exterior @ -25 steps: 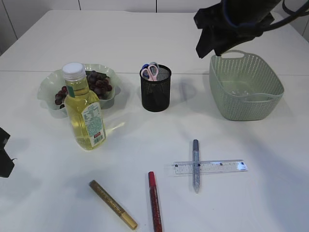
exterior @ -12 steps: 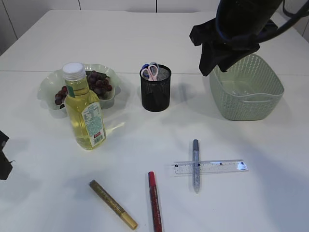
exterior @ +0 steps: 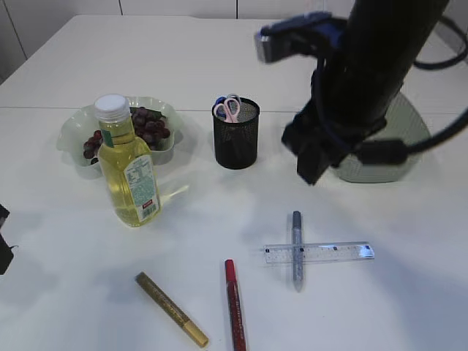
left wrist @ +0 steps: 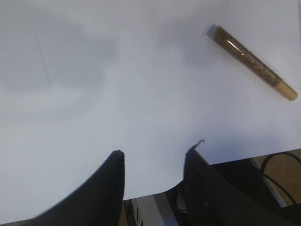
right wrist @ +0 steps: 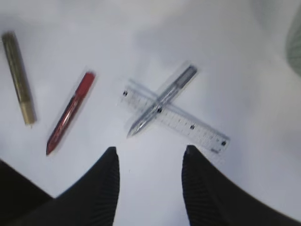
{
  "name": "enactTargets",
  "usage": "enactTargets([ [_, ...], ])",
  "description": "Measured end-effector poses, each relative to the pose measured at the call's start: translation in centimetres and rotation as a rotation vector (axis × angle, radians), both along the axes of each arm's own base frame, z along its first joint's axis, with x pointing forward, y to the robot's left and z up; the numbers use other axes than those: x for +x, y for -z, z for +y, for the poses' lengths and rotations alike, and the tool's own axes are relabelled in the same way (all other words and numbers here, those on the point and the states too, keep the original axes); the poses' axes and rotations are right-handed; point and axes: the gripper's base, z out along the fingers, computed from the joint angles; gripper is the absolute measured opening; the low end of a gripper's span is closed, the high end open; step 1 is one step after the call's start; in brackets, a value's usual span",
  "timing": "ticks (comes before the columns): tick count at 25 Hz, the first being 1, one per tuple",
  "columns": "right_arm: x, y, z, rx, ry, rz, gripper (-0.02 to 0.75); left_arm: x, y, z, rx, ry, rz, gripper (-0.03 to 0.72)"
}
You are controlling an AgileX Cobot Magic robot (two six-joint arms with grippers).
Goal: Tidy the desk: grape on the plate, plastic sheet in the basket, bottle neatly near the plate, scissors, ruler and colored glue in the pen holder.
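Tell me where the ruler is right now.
The ruler lies flat on the table, front right in the exterior view, under the silver glue pen crossing it, right of the red pen.

The right pincer (right wrist: 149,181) hangs above the desk (exterior: 219,58) with jaws spread and nothing between them, its dark arm slanting down from upper right. The left pincer (left wrist: 153,176) hovers low, also spread and empty.

— What do you see under the left arm?

— The left gripper (left wrist: 153,162), its two dark fingers (left wrist: 110,186) apart with nothing between them, above the white table (left wrist: 94,94).

— Anything else?

— A gold glue pen (left wrist: 252,62), lying diagonal, well apart from the gripper, up and to its right. The table's edge is near the fingertips.
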Motion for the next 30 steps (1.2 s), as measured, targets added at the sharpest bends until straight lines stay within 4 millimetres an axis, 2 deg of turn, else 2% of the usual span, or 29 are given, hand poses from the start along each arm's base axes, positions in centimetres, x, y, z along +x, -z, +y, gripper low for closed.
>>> enactTargets([
  [5,-1.7,4.4,0.8,-0.062,-0.225,0.033,0.356,0.0,0.0,0.1,0.010,0.004,-0.003,0.308],
  [8,-1.7,5.7,0.9,-0.076,-0.412,-0.025,0.356,0.0,0.0,0.1,0.010,0.004,-0.003,0.308],
  [13,-1.0,6.0,1.3,-0.114,-0.705,-0.151,0.356,0.0,0.0,0.1,0.010,0.004,-0.003,0.308],
  [21,0.3,9.9,2.5,-0.086,-0.785,-0.104,0.358,0.0,0.0,0.1,0.010,0.004,-0.003,0.308],
  [26,0.9,11.3,2.8,-0.096,-0.824,-0.109,0.421,0.0,0.0,0.1,0.010,0.004,-0.003,0.308],
  [30,1.1,12.3,2.9,-0.106,-0.870,-0.100,0.440,0.0,0.0,0.1,0.010,0.004,-0.003,0.308],
])
